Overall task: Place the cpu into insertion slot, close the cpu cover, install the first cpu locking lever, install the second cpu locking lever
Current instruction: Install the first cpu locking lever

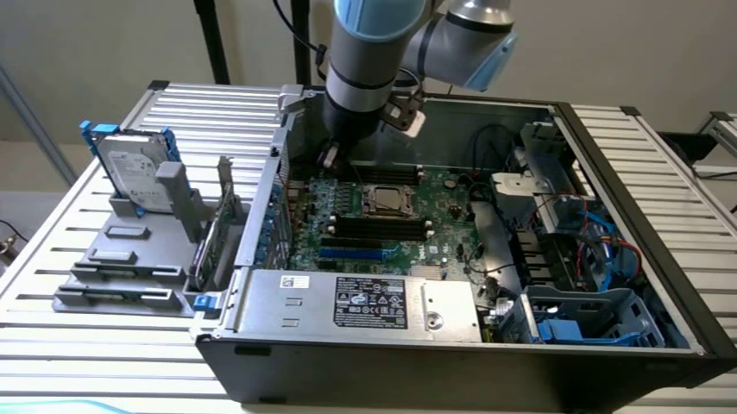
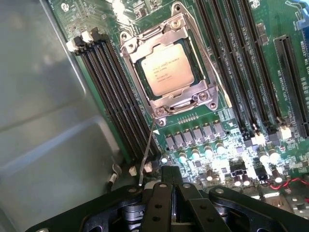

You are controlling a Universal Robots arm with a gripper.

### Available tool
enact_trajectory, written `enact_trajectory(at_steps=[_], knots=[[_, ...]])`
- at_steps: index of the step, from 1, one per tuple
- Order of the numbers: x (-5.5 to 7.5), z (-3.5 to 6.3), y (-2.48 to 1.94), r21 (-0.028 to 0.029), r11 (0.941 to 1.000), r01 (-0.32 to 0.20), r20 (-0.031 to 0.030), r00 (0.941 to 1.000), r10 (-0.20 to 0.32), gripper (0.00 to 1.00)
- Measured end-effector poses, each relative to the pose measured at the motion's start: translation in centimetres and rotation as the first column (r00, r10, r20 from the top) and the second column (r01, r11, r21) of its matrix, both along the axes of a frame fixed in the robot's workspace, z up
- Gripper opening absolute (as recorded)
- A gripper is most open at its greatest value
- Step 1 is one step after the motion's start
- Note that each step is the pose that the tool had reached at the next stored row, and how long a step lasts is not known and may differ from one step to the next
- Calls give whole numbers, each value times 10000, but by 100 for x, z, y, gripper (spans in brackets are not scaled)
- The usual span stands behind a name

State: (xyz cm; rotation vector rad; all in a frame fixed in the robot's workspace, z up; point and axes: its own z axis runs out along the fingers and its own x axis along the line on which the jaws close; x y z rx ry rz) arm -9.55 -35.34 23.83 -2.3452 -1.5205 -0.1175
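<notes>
The cpu (image 2: 168, 69), a pale square chip, lies in the insertion slot (image 1: 389, 200) in the middle of the green motherboard (image 2: 227, 145). The silvery cpu cover (image 2: 136, 46) lies flat around the chip. One thin wire locking lever (image 2: 147, 152) stands free of the socket and slants toward my gripper. A second lever (image 2: 205, 58) runs along the socket's opposite side. My gripper (image 2: 172, 174) is shut with nothing in it, right beside the free lever's tip. In the exterior view the gripper (image 1: 328, 157) hangs inside the case, beyond the socket on the exterior view's left.
Long black memory slots (image 2: 113, 92) flank the socket on both sides. The case's grey side wall (image 2: 43, 121) stands close to the gripper. A large grey labelled box (image 1: 357, 302) fills the case's front. A hard drive (image 1: 133, 172) stands in a holder on the slatted table (image 1: 69, 259).
</notes>
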Motion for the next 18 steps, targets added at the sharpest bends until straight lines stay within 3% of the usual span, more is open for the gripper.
enact_trajectory(at_steps=[6, 10, 11, 13, 18], knots=[[-23, 1, 0, 471, 9986, 253, -137, 9996, -247, 11], [-35, 1, 0, 799, 9957, 464, -194, 9988, -450, 11], [-35, 1, 0, 859, 9950, 517, -200, 9985, -501, 11], [-35, 1, 2, 896, 9942, 596, -203, 9981, -580, 11], [-29, 5, 20, 897, 9929, 783, -203, 9968, -767, 11]])
